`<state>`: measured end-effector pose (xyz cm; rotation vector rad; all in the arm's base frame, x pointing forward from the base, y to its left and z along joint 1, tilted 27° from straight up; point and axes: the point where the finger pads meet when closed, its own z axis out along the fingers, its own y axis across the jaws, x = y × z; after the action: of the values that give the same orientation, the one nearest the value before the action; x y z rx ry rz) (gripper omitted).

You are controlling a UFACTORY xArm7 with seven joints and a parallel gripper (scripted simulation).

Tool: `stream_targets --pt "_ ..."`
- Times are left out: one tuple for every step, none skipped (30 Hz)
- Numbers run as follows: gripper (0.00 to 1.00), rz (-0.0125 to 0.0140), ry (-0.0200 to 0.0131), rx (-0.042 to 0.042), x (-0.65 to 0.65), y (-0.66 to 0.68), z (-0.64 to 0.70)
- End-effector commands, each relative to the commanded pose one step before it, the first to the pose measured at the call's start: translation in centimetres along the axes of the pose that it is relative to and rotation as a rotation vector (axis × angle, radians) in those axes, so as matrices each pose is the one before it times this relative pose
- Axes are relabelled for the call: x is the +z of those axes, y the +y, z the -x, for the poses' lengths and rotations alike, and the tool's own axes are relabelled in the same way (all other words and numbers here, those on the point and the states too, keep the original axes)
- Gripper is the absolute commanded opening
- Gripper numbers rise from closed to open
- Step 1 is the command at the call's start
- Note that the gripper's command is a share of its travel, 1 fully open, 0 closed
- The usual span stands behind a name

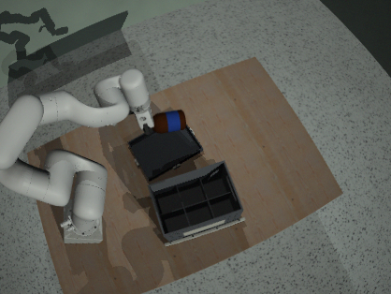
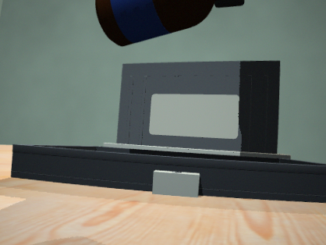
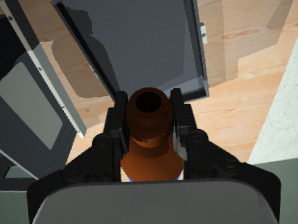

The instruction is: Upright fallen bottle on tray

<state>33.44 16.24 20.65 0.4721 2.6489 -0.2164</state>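
Observation:
The brown bottle (image 1: 161, 123) (image 2: 180, 15) (image 3: 151, 159) with a blue band is in the air, well above the tray. It lies nearly on its side, base tipped a little lower than the neck in the exterior view. My gripper (image 1: 148, 130) (image 3: 149, 103) is shut on its neck, one finger on each side; only a fingertip part (image 2: 229, 3) shows at the top of the exterior view. The dark tray (image 1: 165, 154) (image 2: 93, 172) (image 3: 201, 65) rests level on the table, below the bottle.
The grey crate (image 1: 156, 213) (image 2: 134, 86) (image 3: 62, 132) with several compartments stands upright beside the tray, with a pale label on its side. The robot's base (image 1: 83, 234) is at the left of the wooden table top (image 1: 281, 164).

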Motion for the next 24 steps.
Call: stream_targets --pt "0.00 0.00286 -0.00224 -0.00045 -0.129 0.099 0.070" --pt "0.00 0.00000 0.00000 0.00000 0.000 0.000 0.000" --pt "0.00 0.00000 0.00000 0.00000 0.000 0.000 0.000" --pt "0.00 0.00000 0.00000 0.00000 0.000 0.000 0.000" --pt "0.00 0.00000 0.00000 0.00000 0.000 0.000 0.000" --pt "0.00 0.00000 0.00000 0.00000 0.000 0.000 0.000" --pt "0.00 0.00000 0.00000 0.00000 0.000 0.000 0.000" --pt "0.00 0.00000 0.00000 0.00000 0.000 0.000 0.000" --pt "0.00 0.00000 0.00000 0.00000 0.000 0.000 0.000" --pt "0.00 0.00000 0.00000 -0.00009 0.000 0.000 0.000" --pt "0.00 0.00000 0.00000 -0.00061 0.000 0.000 0.000" --pt "0.00 0.00000 0.00000 -0.00153 0.000 0.000 0.000" --pt "0.00 -0.00001 0.00000 -0.00278 0.000 0.000 0.000" --pt "0.00 -0.00001 0.00000 -0.00424 -0.001 -0.001 0.000" --pt "0.00 0.00000 0.00000 0.00000 0.000 0.000 0.000" --pt "0.00 0.00000 0.00000 0.00000 0.000 0.000 0.000" --pt "0.00 -0.00001 0.00000 -0.00584 -0.001 -0.001 0.000" --pt "0.00 -0.00001 0.00000 -0.00751 -0.001 -0.001 0.000" --pt "0.00 -0.00002 0.00000 -0.00916 -0.001 -0.001 0.000" --pt "0.00 -0.00002 0.00000 -0.01075 -0.001 -0.001 0.000" --pt "0.00 -0.00002 0.00000 -0.01221 -0.001 -0.001 0.000" --pt "0.00 -0.00002 0.00000 -0.01351 -0.001 -0.001 0.000" --pt "0.00 -0.00001 0.00000 -0.01459 -0.001 -0.001 0.000" --pt "0.00 -0.00001 0.00000 -0.01543 -0.001 -0.001 0.000"
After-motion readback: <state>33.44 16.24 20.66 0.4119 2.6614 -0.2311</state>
